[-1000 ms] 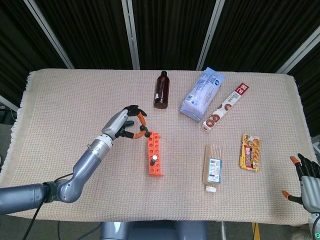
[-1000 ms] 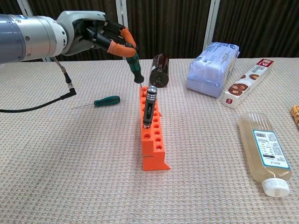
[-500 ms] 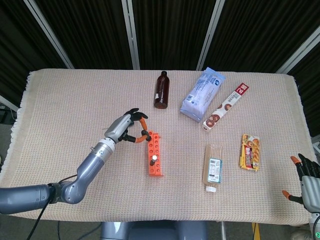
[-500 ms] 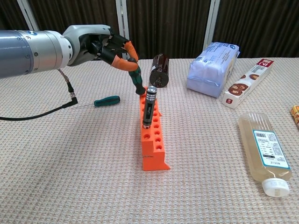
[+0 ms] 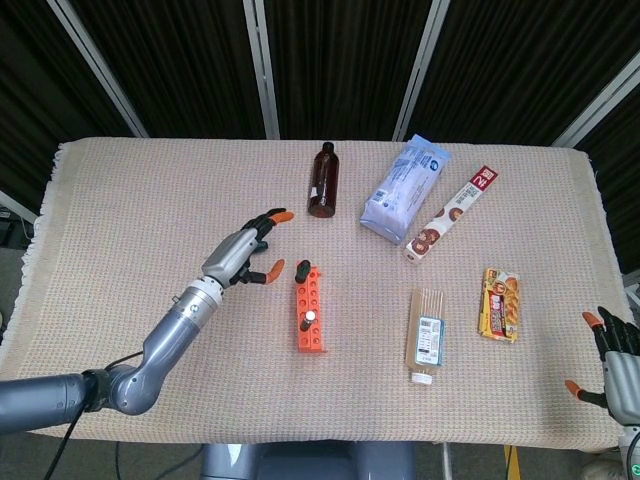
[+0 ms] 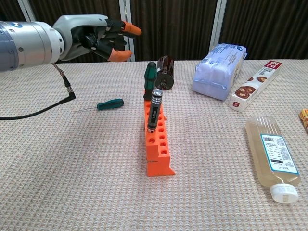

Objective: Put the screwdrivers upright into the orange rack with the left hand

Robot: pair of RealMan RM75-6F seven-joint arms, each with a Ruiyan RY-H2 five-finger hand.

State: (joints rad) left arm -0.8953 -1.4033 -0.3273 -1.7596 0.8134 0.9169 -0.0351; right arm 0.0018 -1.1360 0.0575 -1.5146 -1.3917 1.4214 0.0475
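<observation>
The orange rack (image 5: 309, 318) (image 6: 157, 141) lies mid-table. Two screwdrivers stand upright in it: a green-handled one (image 6: 150, 79) (image 5: 303, 268) at its far end and a black-and-silver one (image 6: 153, 111) (image 5: 310, 316) further forward. A third, small green screwdriver (image 6: 109, 103) lies flat on the cloth left of the rack in the chest view; the head view shows only part of its handle, beside my left hand. My left hand (image 5: 243, 256) (image 6: 96, 36) hovers open, fingers spread, up and left of the green handle, holding nothing. My right hand (image 5: 612, 365) shows at the lower right edge of the head view, fingers apart and empty.
Behind the rack lies a brown bottle (image 5: 322, 180) (image 6: 163, 72). To the right are a pale blue bag (image 5: 404, 188) (image 6: 219, 64), a long snack box (image 5: 452, 212) (image 6: 255, 84), a clear bottle (image 5: 426, 337) (image 6: 274, 158) and a yellow snack packet (image 5: 500, 304). A black cable (image 6: 53, 104) trails at left.
My left hand lowered the green-handled screwdriver into the rack's far end, let go of it and drew back up and left with fingers spread. The right hand stayed put.
</observation>
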